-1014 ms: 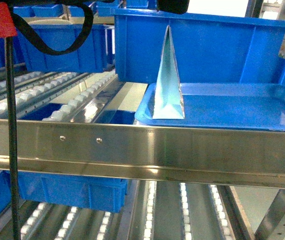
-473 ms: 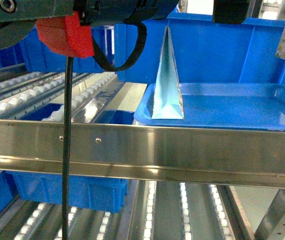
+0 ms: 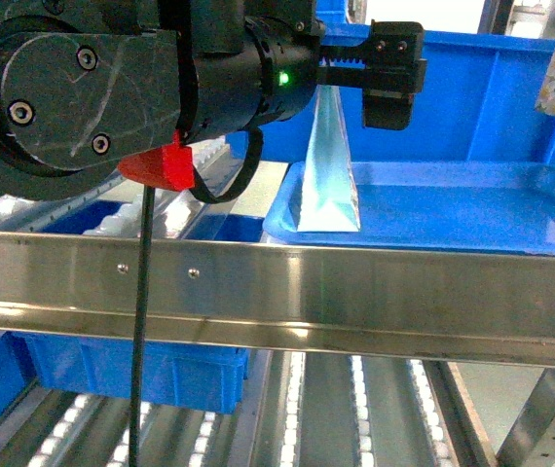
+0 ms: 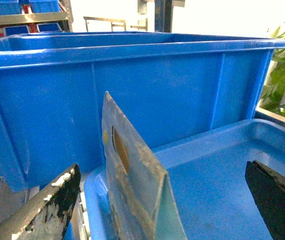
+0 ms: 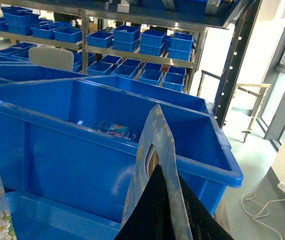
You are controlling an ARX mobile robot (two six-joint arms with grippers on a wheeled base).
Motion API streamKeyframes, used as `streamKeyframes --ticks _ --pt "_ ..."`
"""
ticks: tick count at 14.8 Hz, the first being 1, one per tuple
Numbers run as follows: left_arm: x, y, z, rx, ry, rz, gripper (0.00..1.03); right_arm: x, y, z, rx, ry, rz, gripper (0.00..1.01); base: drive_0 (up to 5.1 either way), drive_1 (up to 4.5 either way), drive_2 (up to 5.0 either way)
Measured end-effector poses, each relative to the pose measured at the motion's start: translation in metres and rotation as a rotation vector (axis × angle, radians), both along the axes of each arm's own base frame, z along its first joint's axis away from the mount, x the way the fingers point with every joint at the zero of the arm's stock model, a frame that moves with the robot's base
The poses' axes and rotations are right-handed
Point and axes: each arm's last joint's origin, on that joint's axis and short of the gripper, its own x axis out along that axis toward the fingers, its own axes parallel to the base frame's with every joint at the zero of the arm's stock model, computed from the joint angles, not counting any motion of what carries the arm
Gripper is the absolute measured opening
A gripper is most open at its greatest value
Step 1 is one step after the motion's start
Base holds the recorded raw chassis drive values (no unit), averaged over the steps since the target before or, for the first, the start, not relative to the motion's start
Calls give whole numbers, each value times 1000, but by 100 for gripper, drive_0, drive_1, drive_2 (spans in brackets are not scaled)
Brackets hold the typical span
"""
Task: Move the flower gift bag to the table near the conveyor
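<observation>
The left gripper (image 4: 162, 200) hangs with jaws spread wide either side of a gift bag (image 3: 328, 161) standing upright on the blue tray (image 3: 472, 209), no grasp yet. The right gripper (image 5: 157, 215) is clenched on another flowered bag (image 5: 155, 150) above that tray. The table isn't in view; carrying remains.

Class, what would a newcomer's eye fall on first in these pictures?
The big black left arm fills the head view's upper left, its tool open around the upright gift bag. That bag stands on a blue tray behind the conveyor's shiny steel rail. The right tool grips another flowered bag.
</observation>
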Motion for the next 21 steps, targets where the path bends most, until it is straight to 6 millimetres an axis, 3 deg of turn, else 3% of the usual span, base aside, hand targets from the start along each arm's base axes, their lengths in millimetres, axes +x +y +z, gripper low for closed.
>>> streamKeyframes --ticks 4,6,17,18,20,21 --pt "11 0 -12 24 54 7 98 0 0 0 0 0 0 2 0 0 0" --pt "11 0 -11 24 54 7 82 0 0 0 0 0 0 2 0 0 0" --pt "11 0 -11 23 54 4 39 0 0 0 0 0 0 2 0 0 0" --pt "11 0 -11 23 54 3 33 0 0 0 0 0 0 2 0 0 0" --pt "11 0 -11 22 54 4 8 0 0 0 0 0 0 2 0 0 0" --pt "11 0 -11 20 55 3 2 0 0 0 0 0 0 2 0 0 0"
